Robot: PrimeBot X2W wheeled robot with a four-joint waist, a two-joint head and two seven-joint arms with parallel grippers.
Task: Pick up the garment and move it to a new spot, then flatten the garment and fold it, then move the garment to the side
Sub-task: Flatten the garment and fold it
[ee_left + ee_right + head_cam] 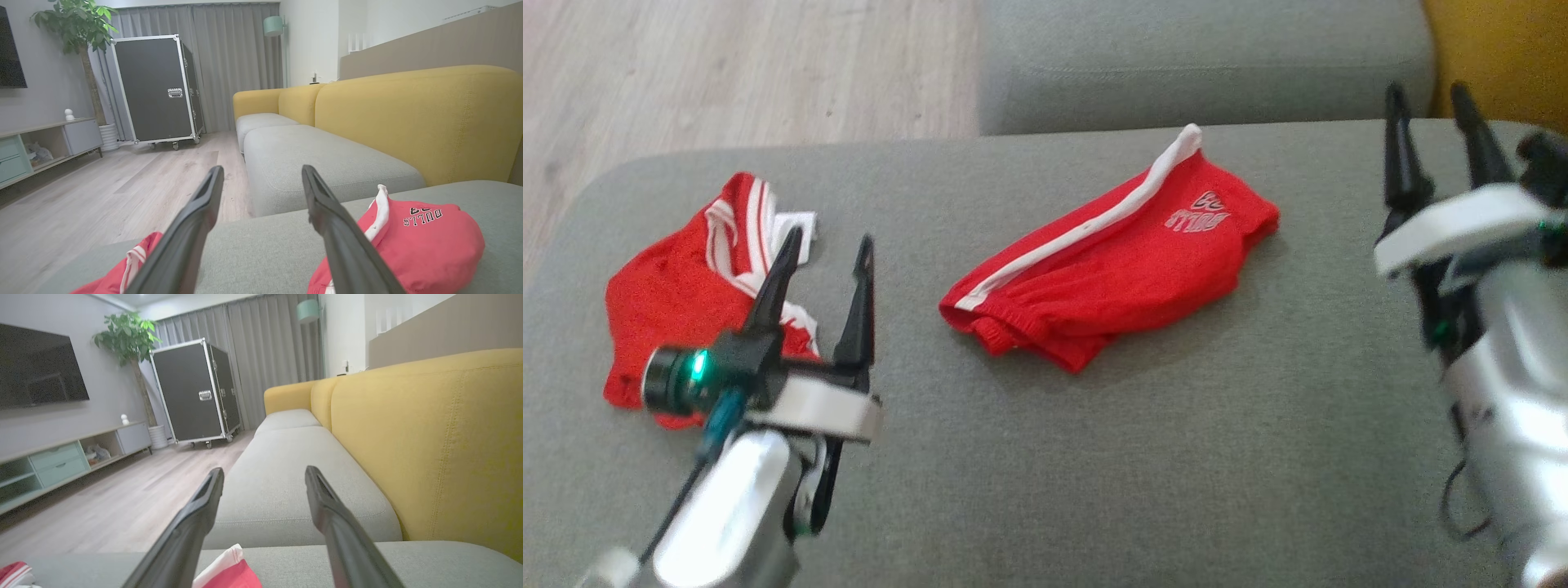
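Garments lie on a grey sofa seat (pixel 1176 457). A pair of red shorts (pixel 1111 261), with a white side stripe and "BULLS" lettering, rests folded near the middle of the cushion with its waistband turned toward the robot. A crumpled red garment (pixel 662 294) with white stripes sits well apart from the shorts at the cushion's left end, near the rounded edge.

The left gripper (pixel 829 237) hangs between the two pieces, its two dark fingers spread wide and pinching nothing. From the head camera its left finger crosses the crumpled garment's right edge, and whether it touches the cloth cannot be told. The left wrist camera shows the shorts just right of the fingers and the crumpled piece at lower left.

The right gripper (pixel 1427 90) stands off at the cushion's right side, clear of the shorts, with its fingers likewise parted and empty. A white-edged red corner of cloth shows between them at the bottom of the right wrist camera's frame.

Behind the seat runs a yellow backrest (pixel 408 122). Pale wood floor (pixel 727 65) lies beyond the sofa, with a black wheeled case (pixel 155 90) by grey curtains.
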